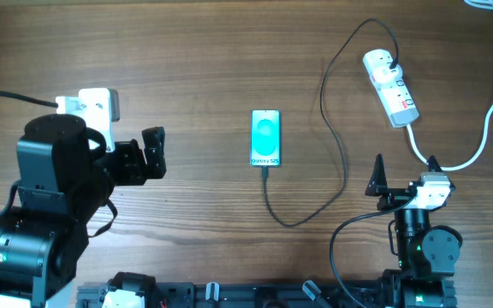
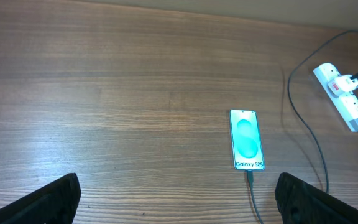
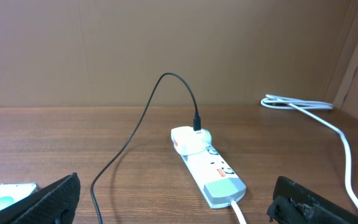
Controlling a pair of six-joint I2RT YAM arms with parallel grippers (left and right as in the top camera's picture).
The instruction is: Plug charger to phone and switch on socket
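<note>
The phone lies flat mid-table with its teal screen lit and "Galaxy S25" text at its near end; it also shows in the left wrist view. The charger cable runs from the phone's near end in a loop up to its white plug adapter, seated in the socket strip. The right wrist view shows the adapter in the strip. My left gripper is open and empty, left of the phone. My right gripper is open and empty, near the strip.
The strip's thick white cord curves to the right and off the top right of the table. A black cable enters from the left edge by my left arm.
</note>
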